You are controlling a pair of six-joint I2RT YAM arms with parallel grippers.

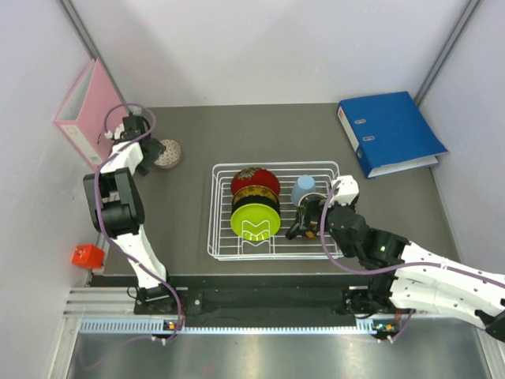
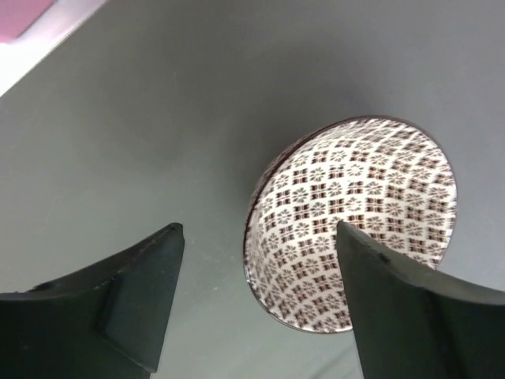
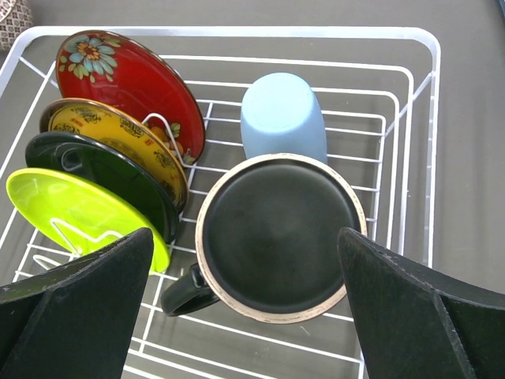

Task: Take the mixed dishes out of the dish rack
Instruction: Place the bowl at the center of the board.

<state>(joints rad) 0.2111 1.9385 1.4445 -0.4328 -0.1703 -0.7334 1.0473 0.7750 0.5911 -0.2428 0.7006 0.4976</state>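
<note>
Dish rack (image 1: 276, 164) — pale-blue cup (image 3: 282, 118) crowds dark mug (image 3: 276, 237) beneath open right jaws; left jaws open.

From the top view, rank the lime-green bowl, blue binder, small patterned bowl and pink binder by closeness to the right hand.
1. lime-green bowl, in the dish rack, just left of the right hand.
2. blue binder, far right corner.
3. small patterned bowl, far left, outside the rack.
4. pink binder, against the left wall.
</note>
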